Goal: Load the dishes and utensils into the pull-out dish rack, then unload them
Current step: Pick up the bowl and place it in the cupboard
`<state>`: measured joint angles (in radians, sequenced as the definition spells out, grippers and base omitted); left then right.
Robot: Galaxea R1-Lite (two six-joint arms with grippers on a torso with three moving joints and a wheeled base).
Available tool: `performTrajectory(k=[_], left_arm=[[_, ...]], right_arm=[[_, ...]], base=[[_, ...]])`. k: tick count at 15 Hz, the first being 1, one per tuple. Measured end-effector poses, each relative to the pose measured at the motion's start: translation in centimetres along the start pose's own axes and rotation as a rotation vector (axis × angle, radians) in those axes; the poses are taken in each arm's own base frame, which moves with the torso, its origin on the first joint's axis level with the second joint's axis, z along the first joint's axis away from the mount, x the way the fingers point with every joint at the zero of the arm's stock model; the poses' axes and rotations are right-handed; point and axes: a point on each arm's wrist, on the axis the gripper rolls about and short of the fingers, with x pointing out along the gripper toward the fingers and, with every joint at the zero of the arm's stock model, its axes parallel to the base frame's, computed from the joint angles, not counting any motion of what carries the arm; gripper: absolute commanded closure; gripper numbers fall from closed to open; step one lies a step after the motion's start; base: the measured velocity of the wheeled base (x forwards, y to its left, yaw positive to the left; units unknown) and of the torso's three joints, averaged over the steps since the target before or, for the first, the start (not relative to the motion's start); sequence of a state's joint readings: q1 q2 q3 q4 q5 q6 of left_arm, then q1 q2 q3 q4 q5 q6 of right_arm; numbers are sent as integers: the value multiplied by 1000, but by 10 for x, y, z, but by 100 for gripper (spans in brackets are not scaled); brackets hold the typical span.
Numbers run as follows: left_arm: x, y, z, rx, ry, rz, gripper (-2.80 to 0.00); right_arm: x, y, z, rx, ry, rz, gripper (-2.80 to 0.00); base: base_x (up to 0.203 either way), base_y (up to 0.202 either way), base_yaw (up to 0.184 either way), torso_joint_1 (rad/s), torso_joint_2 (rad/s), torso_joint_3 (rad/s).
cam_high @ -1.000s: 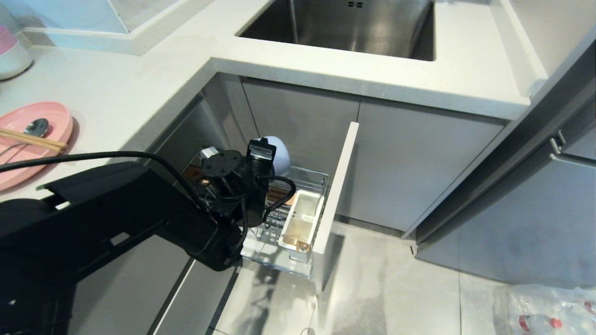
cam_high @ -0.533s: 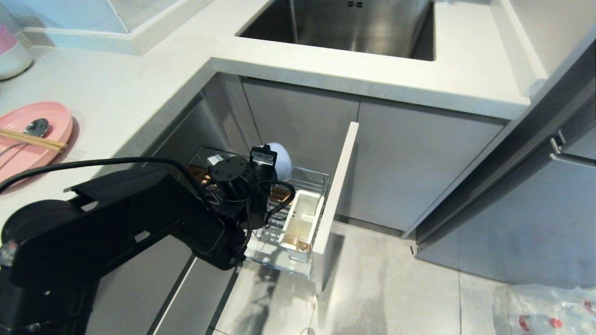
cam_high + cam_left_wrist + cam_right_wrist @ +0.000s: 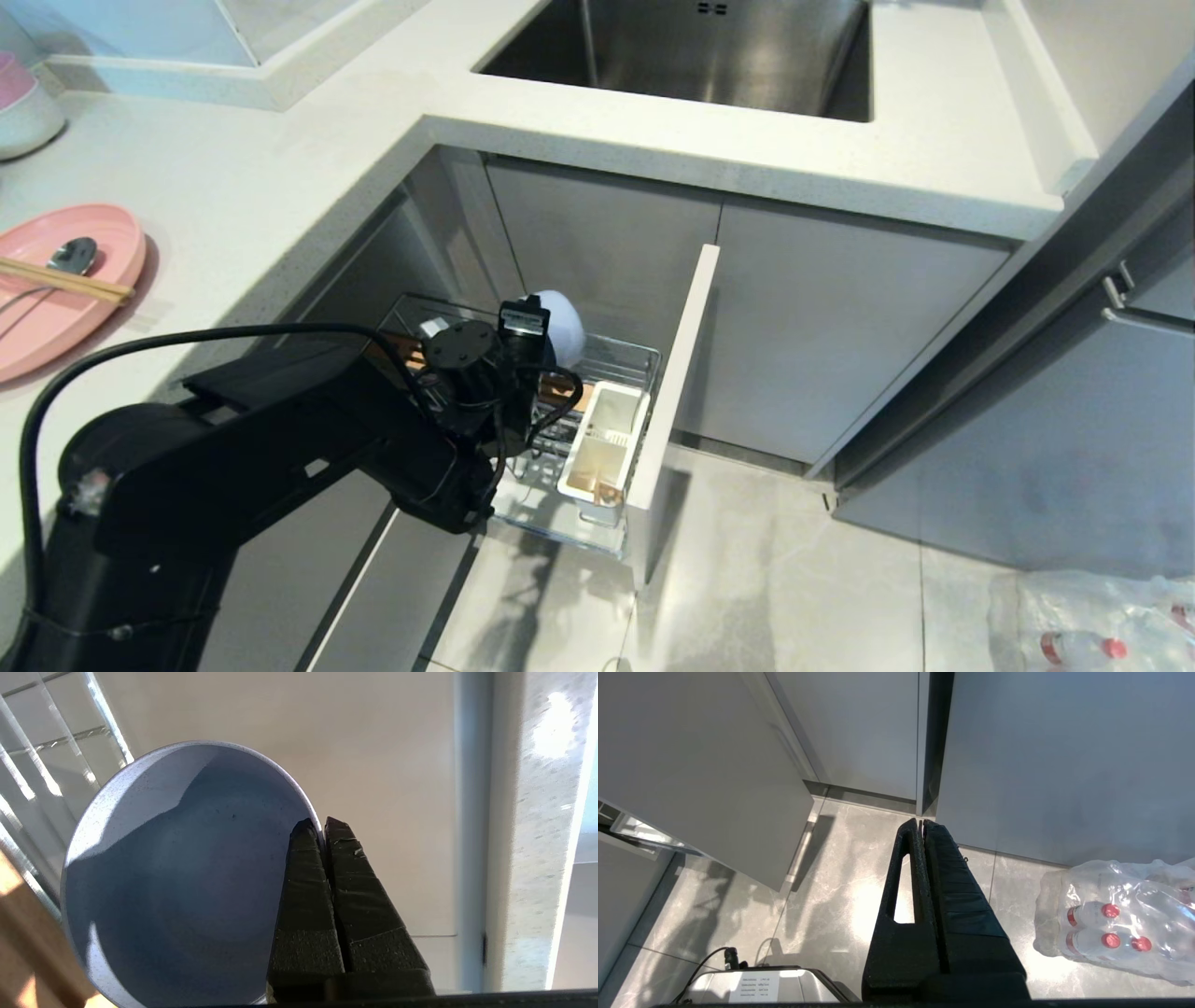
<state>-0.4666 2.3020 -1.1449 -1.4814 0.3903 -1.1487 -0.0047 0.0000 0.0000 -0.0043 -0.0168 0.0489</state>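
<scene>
My left gripper [image 3: 321, 823] is shut on the rim of the pale blue-lavender bowl [image 3: 182, 872], one finger inside it and one outside. In the head view the bowl [image 3: 563, 317] stands on edge just above the pull-out dish rack [image 3: 627, 353], over its wooden strip, with my left arm reaching down to it. The white utensil caddy [image 3: 605, 439] sits at the rack's front end. The pink plate [image 3: 65, 299] lies on the counter at the left, with the chopsticks [image 3: 65, 280] and the spoon [image 3: 73, 254] across it. My right gripper [image 3: 920, 822] hangs shut over the floor, holding nothing.
The rack's narrow front panel [image 3: 674, 373] sticks out into the floor space. A sink [image 3: 691, 51] is set in the counter above. Stacked pink-over-white bowls [image 3: 23, 103] stand at the far left. A pack of water bottles [image 3: 1115, 924] lies on the floor at the right.
My left arm has stretched farther over the rack and carried the bowl lower and slightly right, closer to the wire basket. The grip on the rim is unchanged.
</scene>
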Motion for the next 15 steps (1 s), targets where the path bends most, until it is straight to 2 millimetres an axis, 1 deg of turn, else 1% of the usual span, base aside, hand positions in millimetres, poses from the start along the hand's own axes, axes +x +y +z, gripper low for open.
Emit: performTrajectory(k=[2,5,8,15], left_arm=[[-1,4,0,-15,-6,-17,0],[-1,13,-3,-25,28,-13,0],[1,19,-1,-59,40,-11,0],[3,28,2,-82,40,2,0]], right_arm=[[0,0,0,0,0,0,0],[0,0,0,0,0,0,0],[0,0,0,0,0,0,0],[0,0,0,0,0,0,0]], base=[[0,0,0,0,0,0],[0,0,0,0,0,0],[0,0,0,0,0,0],[0,0,0,0,0,0]])
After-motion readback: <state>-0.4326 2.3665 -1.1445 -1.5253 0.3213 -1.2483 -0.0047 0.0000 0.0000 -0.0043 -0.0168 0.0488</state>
